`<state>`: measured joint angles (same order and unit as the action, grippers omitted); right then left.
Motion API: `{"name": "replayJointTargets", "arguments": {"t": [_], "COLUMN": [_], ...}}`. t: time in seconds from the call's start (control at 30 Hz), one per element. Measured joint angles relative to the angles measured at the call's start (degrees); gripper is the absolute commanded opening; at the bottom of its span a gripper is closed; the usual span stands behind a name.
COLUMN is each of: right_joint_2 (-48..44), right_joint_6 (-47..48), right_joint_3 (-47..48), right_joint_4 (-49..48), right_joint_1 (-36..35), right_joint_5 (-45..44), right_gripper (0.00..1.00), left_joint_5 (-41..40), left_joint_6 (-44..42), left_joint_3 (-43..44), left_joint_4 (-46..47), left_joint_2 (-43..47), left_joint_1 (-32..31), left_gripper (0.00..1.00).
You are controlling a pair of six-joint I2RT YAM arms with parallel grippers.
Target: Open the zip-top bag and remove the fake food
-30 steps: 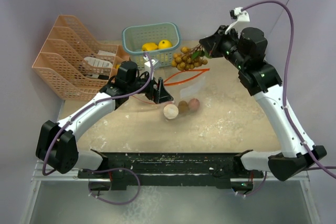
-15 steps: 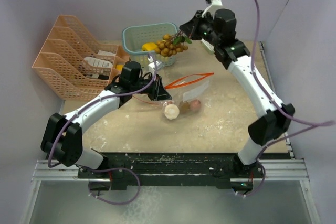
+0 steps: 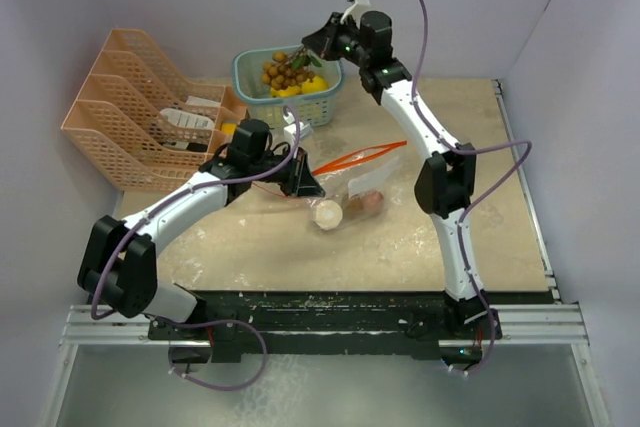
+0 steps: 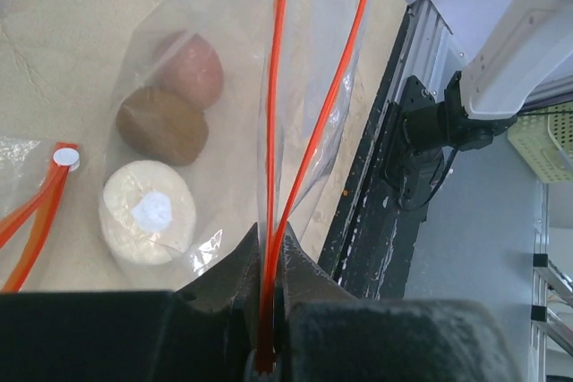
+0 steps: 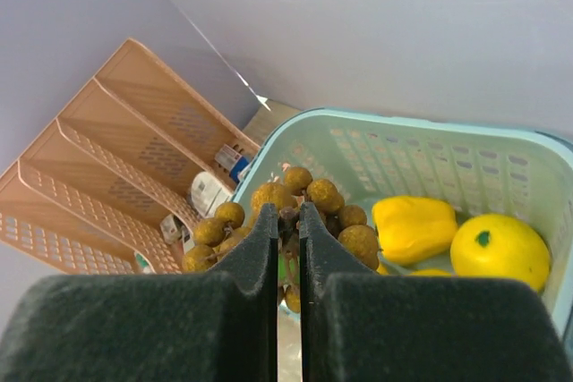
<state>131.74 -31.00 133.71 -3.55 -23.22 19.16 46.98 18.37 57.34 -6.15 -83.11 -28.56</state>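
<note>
We see the clear zip-top bag (image 4: 233,87) pinched by its orange zip strip (image 4: 273,131) between the closed jaws of the left gripper (image 4: 267,257), its mouth spreading open beyond them. Inside, left of those jaws, lie a cream round piece (image 4: 148,212), a brown piece (image 4: 161,124) and a pinkish piece (image 4: 190,69), touching. The right gripper (image 5: 287,221) clamps the brown cluster (image 5: 270,196) by its stem. To the right of its jaws, a yellow pepper-shaped piece (image 5: 414,228) and a yellow lemon (image 5: 500,248) lie side by side.

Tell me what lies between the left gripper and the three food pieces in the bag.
Left wrist view: only the zip-top bag's clear film. The left gripper pinches its orange zip strip; the food pieces lie inside, off to one side.
</note>
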Motion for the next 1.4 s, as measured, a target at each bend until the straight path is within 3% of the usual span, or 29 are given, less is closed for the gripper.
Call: {"name": "replayJointTargets", "arguments": {"t": [0.1,0.17,0.23,0.33,0.43,0.6,0.8,0.9,1.1,1.23,1.33,1.4], "right_joint_2": [5.38,7.61,8.5,8.26,3.61,-14.95,-41.55,-48.65,-53.22,-54.21,-55.34,-56.46], "right_joint_6": [-0.92,-1.75,-1.99,-2.1,-1.27,2.56,3.85,6.19,10.47,11.32,11.52,11.5], "right_joint_3": [5.55,6.8,6.88,6.69,2.08,-14.88,-38.21,-44.06,-52.39,-56.96,-58.95,-60.02], "right_joint_4": [-1.27,-2.51,-3.26,-3.89,-4.28,-5.35,-9.07,-6.99,2.67,7.76,10.27,11.21], "right_joint_1": [0.0,0.04,0.11,0.44,0.87,2.01,2.49,1.18,-4.0,-4.5,-4.39,-4.42], "right_joint_5": [1.79,3.04,3.56,4.63,4.59,2.89,0.46,-1.44,-4.35,-4.94,-5.27,-5.77], "right_gripper": [0.58,0.8,0.87,0.89,0.85,0.54,0.42,0.32,0.13,0.1,0.11,0.11], "left_joint_5": [-0.59,-0.94,-1.03,-1.09,-1.27,-1.66,-6.93,-11.72,-22.95,-26.86,-26.58,-25.97], "left_joint_6": [-0.48,-0.61,-0.59,-0.52,-0.26,0.74,0.13,-1.53,-3.17,-3.08,-2.75,-2.29], "left_joint_3": [-0.02,-0.07,-0.11,-0.46,-0.83,-0.9,2.38,8.35,11.37,11.37,11.21,11.02], "left_joint_4": [-1.38,-1.9,-2.05,-1.75,-1.55,-0.28,-5.42,-10.78,-14.32,-15.61,-15.63,-14.91], "left_joint_2": [1.11,2.21,3.15,4.02,4.04,4.07,4.17,4.17,7.78,9.35,9.51,9.55], "left_joint_1": [0.0,0.0,0.0,0.0,0.0,0.0,-0.04,-0.15,-0.57,-0.76,-0.79,-0.79], "left_gripper": [0.1,0.1,0.12,0.14,0.14,0.14,0.22,0.22,0.19,0.23,0.32,0.42]}}
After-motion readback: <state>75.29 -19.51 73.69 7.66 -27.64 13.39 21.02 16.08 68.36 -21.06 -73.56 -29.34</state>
